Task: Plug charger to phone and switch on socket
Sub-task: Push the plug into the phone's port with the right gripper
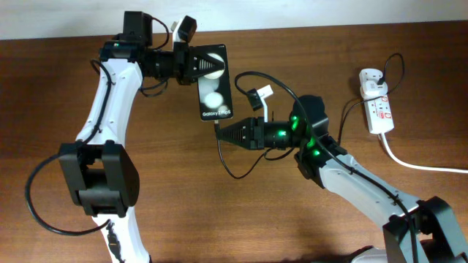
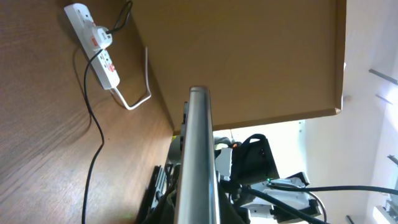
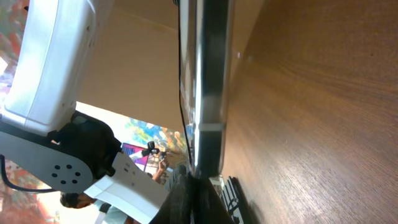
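The black phone (image 1: 216,84) with two round white reflections is held above the table by my left gripper (image 1: 196,64), which is shut on its top end. In the left wrist view the phone's edge (image 2: 198,155) runs up the middle. My right gripper (image 1: 223,131) is shut on the charger's plug tip, right at the phone's bottom edge; the thin black cable (image 1: 234,172) loops below it. In the right wrist view the phone's edge (image 3: 208,81) stands just ahead of my fingers (image 3: 198,186). The white socket strip (image 1: 376,102) lies at the far right, and shows in the left wrist view (image 2: 93,40).
A thick white cord (image 1: 417,164) runs from the socket off the right edge. A black cable (image 1: 344,117) runs from the socket's adapter toward my right arm. The brown wooden table (image 1: 58,88) lies under everything.
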Motion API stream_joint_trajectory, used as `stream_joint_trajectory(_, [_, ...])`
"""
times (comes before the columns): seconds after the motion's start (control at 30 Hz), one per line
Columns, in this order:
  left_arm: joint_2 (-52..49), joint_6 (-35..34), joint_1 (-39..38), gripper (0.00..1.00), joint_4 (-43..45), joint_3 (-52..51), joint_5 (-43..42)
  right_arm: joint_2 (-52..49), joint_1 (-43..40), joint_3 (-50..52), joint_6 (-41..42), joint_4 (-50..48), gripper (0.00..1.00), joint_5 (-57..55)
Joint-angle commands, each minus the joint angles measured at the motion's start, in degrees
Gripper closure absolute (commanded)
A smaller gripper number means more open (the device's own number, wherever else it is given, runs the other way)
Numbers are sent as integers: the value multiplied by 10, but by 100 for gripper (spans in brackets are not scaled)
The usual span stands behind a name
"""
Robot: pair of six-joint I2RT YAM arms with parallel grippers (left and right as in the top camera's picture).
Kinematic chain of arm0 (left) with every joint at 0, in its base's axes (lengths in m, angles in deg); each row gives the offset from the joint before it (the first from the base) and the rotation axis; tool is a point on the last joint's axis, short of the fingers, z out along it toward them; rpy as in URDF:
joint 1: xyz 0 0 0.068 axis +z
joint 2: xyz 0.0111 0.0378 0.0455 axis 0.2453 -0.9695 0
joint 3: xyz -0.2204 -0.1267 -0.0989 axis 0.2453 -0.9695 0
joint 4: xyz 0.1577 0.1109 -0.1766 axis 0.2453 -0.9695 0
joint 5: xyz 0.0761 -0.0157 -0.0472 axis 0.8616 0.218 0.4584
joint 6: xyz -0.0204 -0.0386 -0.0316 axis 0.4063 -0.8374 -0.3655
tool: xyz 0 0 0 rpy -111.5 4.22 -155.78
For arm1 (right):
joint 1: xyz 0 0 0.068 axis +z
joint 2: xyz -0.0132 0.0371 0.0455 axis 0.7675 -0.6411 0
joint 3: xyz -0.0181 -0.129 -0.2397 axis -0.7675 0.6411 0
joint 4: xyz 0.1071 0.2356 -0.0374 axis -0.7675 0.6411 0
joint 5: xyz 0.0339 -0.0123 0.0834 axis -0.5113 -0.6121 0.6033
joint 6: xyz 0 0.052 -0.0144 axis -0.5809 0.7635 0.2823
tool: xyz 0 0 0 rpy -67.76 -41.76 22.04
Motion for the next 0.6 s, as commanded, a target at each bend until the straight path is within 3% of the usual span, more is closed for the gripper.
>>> stream_joint_trajectory(0.0, [1,10,0,100,0,6,-15,-4,-18,4,1,-4,96,-6])
stream_joint_trajectory(0.57, [1,10,-26,100,-5,6,19,-4,-19,4,2,-5,96,-33])
